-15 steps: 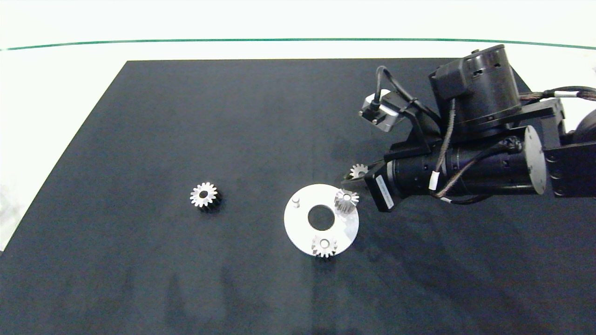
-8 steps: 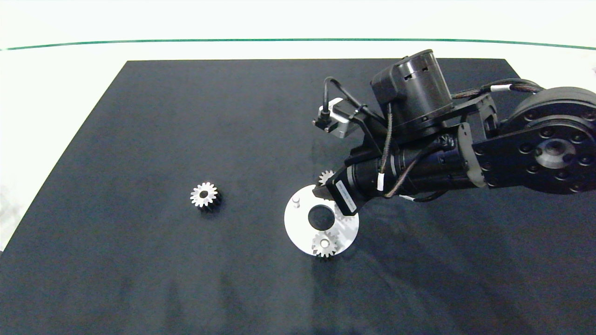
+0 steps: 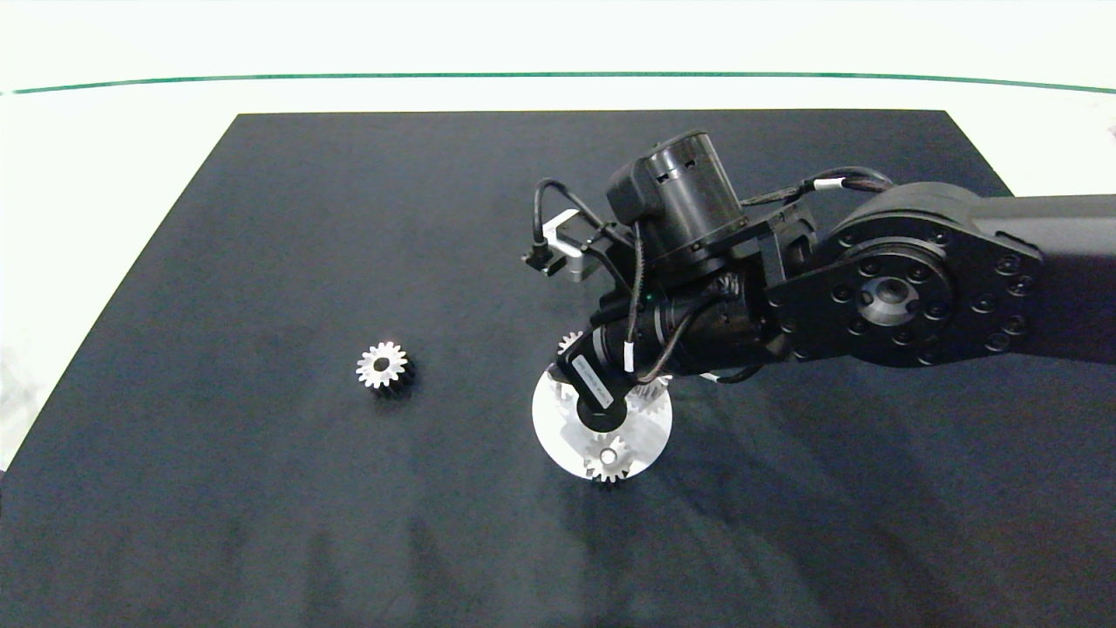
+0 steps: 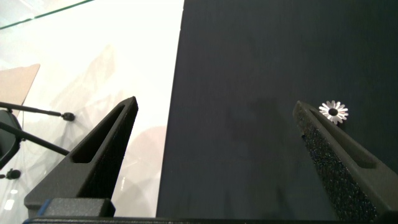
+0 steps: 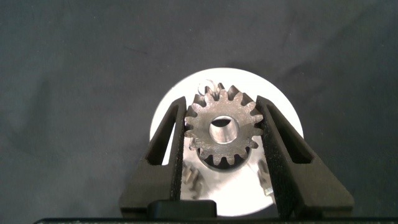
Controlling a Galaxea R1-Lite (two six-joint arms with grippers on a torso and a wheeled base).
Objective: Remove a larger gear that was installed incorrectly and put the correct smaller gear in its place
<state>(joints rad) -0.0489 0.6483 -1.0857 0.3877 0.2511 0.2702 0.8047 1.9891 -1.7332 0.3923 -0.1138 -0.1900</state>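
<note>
Right wrist view showed the right gripper [image 5: 222, 134] clamping the silver, sharp-toothed smaller gear [image 5: 222, 129] above the round white metal plate [image 5: 169, 109]; the left gripper [image 4: 214, 155] gaped wide over the black mat [image 4: 249, 62].

Left claw [image 4: 214, 134] over the mat edge
Its fingers [image 4: 99, 155] are spread wide above the black mat [image 4: 249, 93]; a silver gear [image 4: 333, 112] lies on the mat near one fingertip.

No legible text, labels or numbers anywhere.
</note>
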